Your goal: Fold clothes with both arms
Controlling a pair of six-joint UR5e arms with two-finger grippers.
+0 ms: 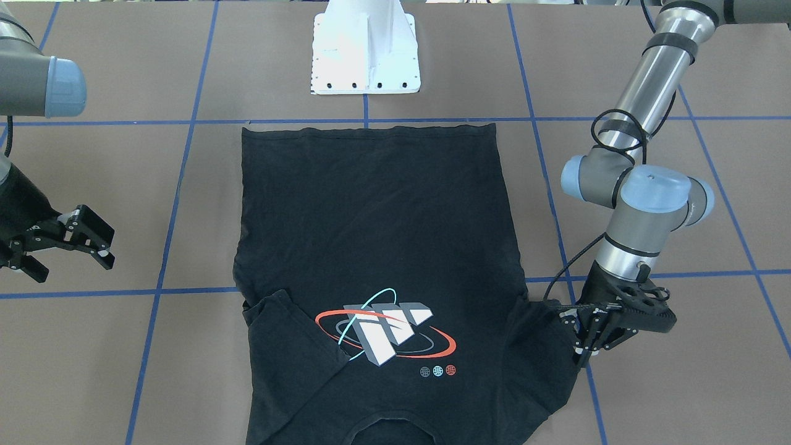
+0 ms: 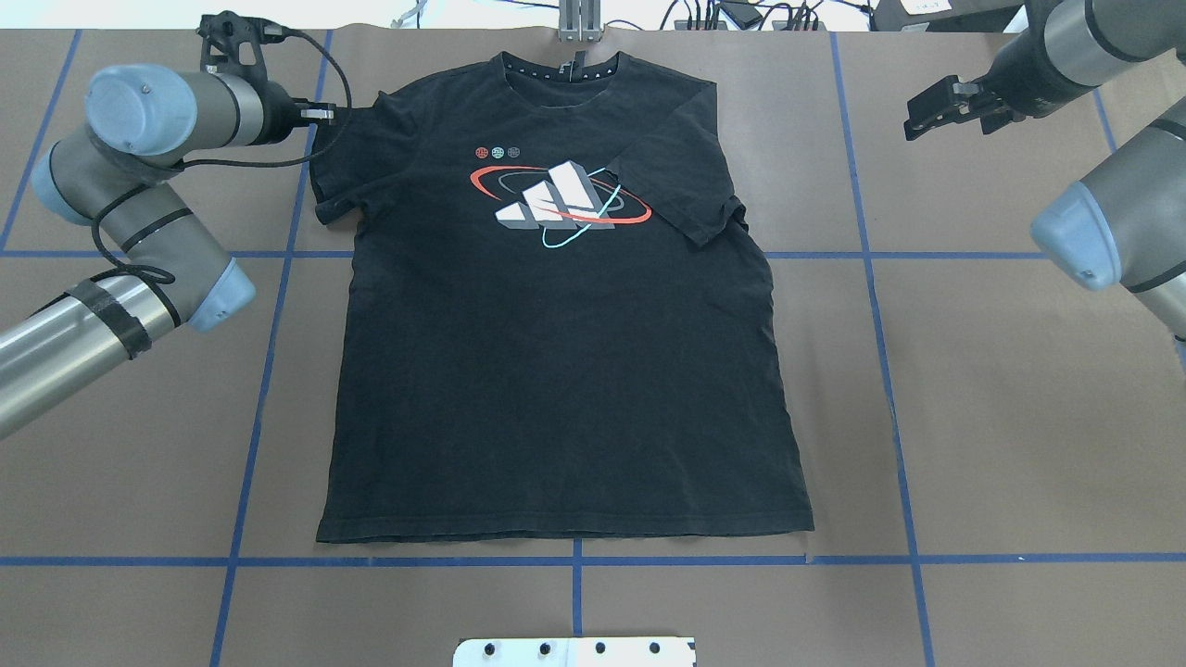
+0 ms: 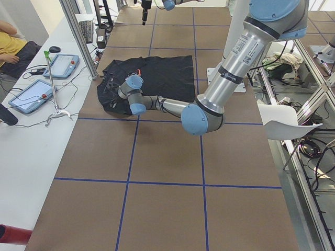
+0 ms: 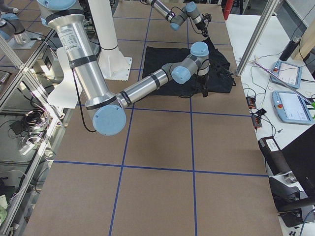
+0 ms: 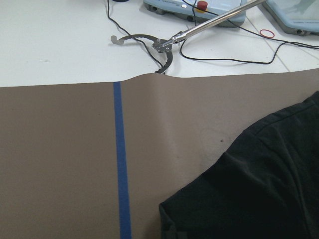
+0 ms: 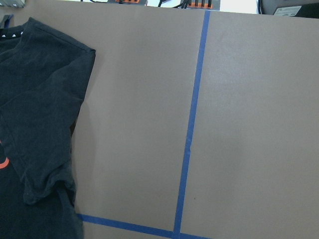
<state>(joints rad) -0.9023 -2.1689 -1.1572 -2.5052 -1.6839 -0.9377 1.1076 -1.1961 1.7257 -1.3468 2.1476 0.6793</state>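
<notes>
The black T-shirt (image 2: 556, 389) lies face up in the middle of the table (image 2: 973, 417). Taking the overhead view as the dial, its collar is at twelve o'clock and its hem at six, toward the white pedestal base (image 2: 574, 651). The body is spread flat, and the hem runs straight.

One step looks done. The sleeve at about two o'clock (image 2: 676, 176) is turned in over the chest, and its edge touches the grey-white graphic (image 2: 556, 199). The sleeve at ten o'clock (image 2: 347, 157) is still spread outward, so that side has not been folded.

The left gripper (image 1: 584, 352) stands at the outer edge of that spread sleeve, touching or almost touching the cloth. Its fingers look close together, but I cannot tell whether they have the fabric pinched (the left wrist view shows only sleeve and table, no fingertips).

The right gripper (image 1: 71, 262) is wide apart and empty. It hangs above bare table at about two o'clock, well apart from the shirt.

By my judgement the task is in its early part. The second sleeve has to come in, and every fold of the body is still left, since the torso shows no crease line yet.
</notes>
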